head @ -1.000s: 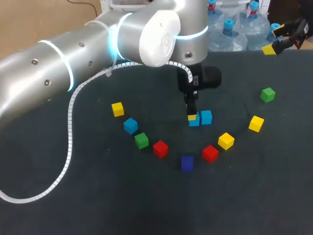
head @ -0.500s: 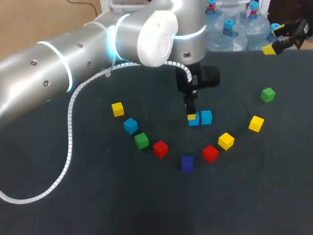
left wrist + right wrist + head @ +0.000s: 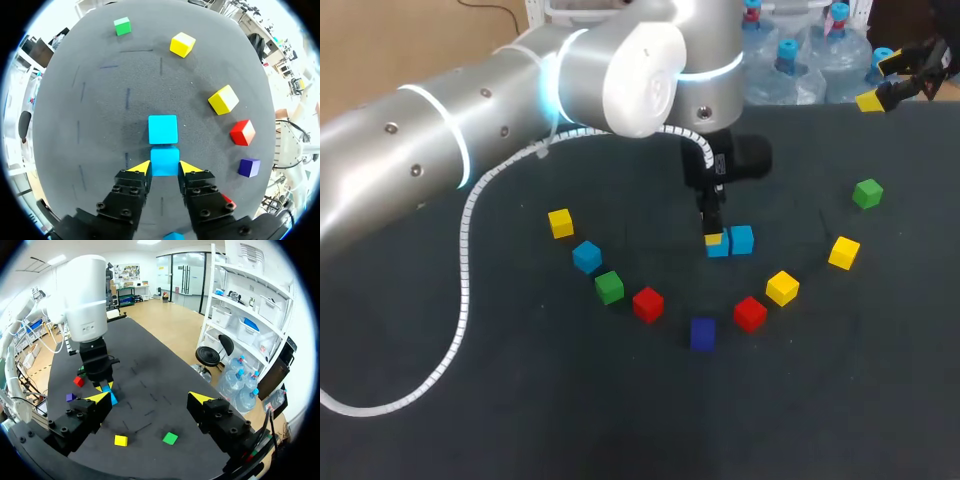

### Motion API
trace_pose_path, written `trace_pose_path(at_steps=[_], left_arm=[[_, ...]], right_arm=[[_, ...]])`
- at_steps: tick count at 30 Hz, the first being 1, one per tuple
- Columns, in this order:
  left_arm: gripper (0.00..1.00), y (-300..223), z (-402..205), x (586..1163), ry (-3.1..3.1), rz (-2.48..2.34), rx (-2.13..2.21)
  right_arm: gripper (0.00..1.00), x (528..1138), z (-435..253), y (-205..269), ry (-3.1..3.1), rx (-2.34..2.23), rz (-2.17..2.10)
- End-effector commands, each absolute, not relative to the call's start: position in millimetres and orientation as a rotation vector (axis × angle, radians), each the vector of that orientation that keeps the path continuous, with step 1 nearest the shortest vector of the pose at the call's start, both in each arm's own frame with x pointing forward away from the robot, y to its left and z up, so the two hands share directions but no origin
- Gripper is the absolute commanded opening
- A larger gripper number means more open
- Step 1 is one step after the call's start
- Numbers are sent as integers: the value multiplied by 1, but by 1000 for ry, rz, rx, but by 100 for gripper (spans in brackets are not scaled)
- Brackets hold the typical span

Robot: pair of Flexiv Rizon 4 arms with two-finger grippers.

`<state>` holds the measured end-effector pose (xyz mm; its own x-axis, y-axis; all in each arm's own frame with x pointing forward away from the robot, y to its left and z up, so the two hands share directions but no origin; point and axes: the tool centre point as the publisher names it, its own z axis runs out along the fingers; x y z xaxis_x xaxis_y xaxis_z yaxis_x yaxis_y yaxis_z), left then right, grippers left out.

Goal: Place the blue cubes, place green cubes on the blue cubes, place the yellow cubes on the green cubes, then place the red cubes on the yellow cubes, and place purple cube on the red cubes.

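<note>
Our left gripper (image 3: 164,168) is down near the middle of the table (image 3: 520,400), jaws clenched on a blue cube (image 3: 164,161), with a yellow tip against each side. We can't tell whether that cube is resting on the surface or just above it. A second blue cube (image 3: 163,129) sits straight ahead of the fingers, edge to edge with the gripped one; we can't tell if they touch.

The rest form an arc on the near side, each alone on the table. From the left we see a yellow cube (image 3: 560,222), third blue cube (image 3: 586,256), green cube (image 3: 609,287), red cube (image 3: 647,304), purple cube (image 3: 702,333), second red cube (image 3: 750,313), second yellow cube (image 3: 782,288), third yellow cube (image 3: 843,252) and second green cube (image 3: 867,193).

Our right gripper (image 3: 149,398) hangs above the far right corner, well apart from the cubes, jaws released and spread wide.
</note>
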<state>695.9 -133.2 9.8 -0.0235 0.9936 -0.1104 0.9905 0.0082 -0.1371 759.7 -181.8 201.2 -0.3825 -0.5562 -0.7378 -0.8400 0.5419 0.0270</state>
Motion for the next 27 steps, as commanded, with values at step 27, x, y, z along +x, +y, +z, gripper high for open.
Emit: trace_pose_path(at_steps=[27], left_arm=[[0, -134, 10, 701, -2205, 251, -2195]], right_arm=[[100, 759, 201, -182, 2089, -1122, 527]])
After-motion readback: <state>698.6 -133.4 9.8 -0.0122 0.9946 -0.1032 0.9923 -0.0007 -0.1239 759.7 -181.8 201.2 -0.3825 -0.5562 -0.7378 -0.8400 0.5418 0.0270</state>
